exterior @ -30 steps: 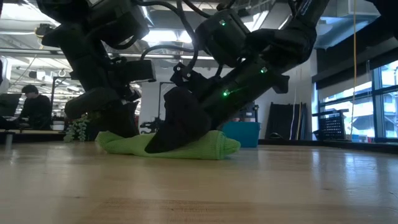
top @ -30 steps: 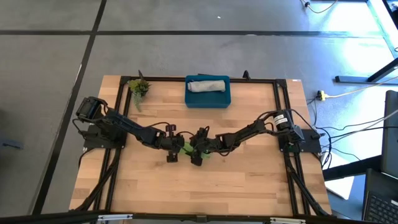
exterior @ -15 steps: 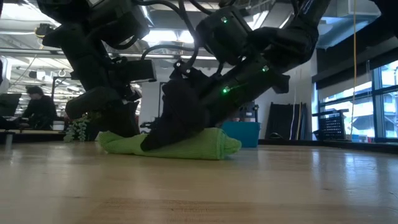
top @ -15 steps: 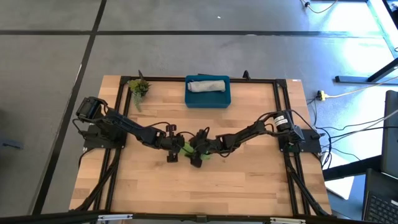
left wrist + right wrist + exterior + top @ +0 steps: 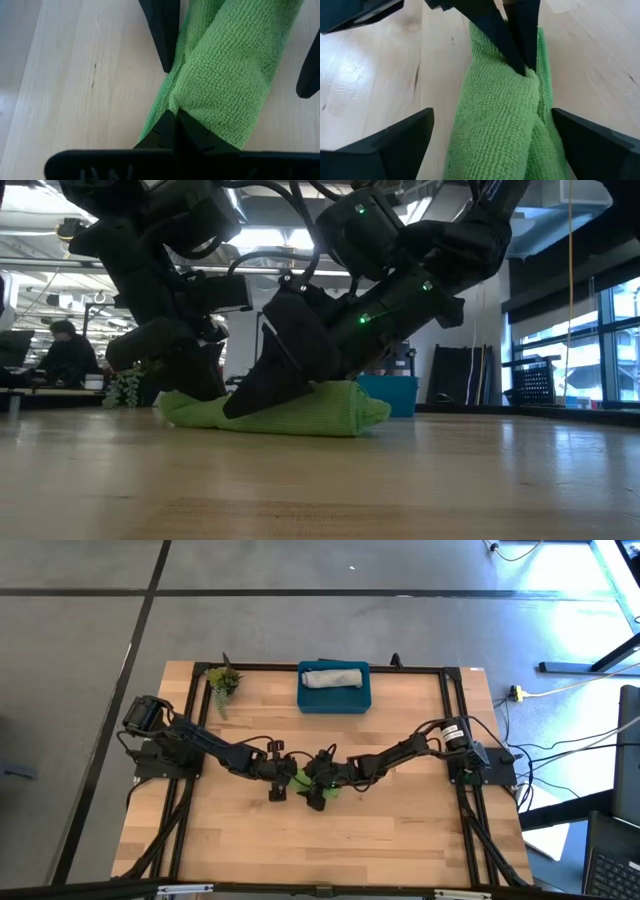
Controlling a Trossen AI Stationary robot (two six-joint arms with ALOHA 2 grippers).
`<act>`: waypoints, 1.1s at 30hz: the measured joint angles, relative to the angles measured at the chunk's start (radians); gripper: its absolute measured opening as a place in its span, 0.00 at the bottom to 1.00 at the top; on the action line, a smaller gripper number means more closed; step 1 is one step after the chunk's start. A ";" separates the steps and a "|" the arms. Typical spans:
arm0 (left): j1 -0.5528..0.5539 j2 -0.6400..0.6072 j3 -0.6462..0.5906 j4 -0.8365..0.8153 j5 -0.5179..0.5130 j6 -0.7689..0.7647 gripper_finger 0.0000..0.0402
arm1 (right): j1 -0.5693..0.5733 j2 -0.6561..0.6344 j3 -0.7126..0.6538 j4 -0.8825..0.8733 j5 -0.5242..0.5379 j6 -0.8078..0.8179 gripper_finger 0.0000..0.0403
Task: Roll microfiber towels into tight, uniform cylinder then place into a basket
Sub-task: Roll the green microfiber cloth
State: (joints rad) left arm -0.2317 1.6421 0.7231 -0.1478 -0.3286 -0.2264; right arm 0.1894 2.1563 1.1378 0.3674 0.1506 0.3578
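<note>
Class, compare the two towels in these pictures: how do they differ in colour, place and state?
The grey towel lies rolled inside the blue basket; the green towel lies on the table between the grippers. The grey one sits untouched; the left gripper is shut on the green one's edge. Both are soft cloths.

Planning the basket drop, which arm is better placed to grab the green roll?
Right. The right gripper is open astride the green towel; the left gripper is shut, only pinching its end.
</note>
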 joint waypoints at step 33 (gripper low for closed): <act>0.000 0.000 0.000 0.003 -0.002 0.000 0.00 | 0.002 0.003 0.000 -0.065 0.085 -0.020 0.63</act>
State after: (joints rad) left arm -0.2321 1.6421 0.7231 -0.1444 -0.3309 -0.2268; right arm 0.1913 2.1590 1.1374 0.3026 0.2356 0.3378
